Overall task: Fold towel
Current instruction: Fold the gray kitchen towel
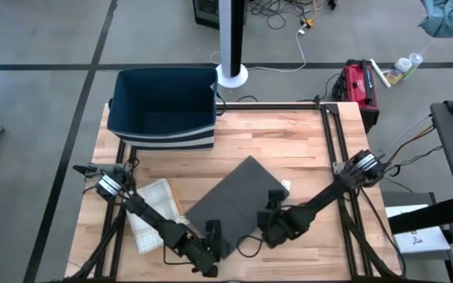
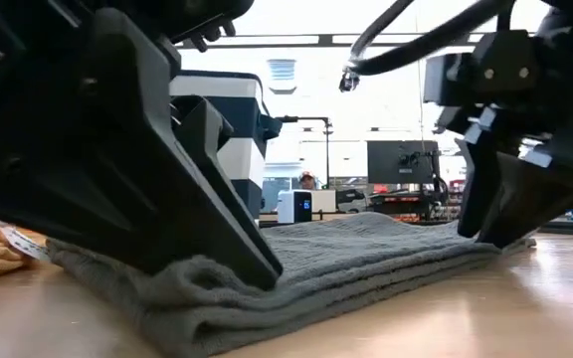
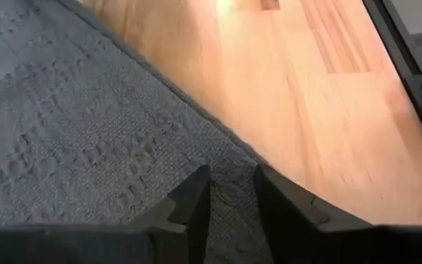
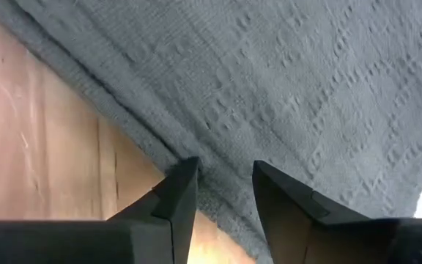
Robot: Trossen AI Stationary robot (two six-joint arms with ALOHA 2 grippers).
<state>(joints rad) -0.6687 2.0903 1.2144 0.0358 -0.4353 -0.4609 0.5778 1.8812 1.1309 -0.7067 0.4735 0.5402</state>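
I see the grey towel [image 1: 238, 200] lying folded near the desk's [image 1: 289, 134] front edge, my left gripper [image 3: 231, 192] pinching its near corner between narrowly parted fingers, my right gripper [image 4: 224, 185] straddling the towel's edge toward the desk's right side, its fingers slightly apart.

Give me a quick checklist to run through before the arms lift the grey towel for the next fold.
1. Left gripper pinching the grey towel's edge: ok, cloth sits between its fingers.
2. Right gripper closed on the towel edge: cannot tell, cloth lies in the gap but a firm pinch is not visible.
3. Towel flat on the table: ok.
4. Yellow cloth apart from the towel: cannot tell, the left arm covers the gap.
5. Blue bin out of the way: ok.
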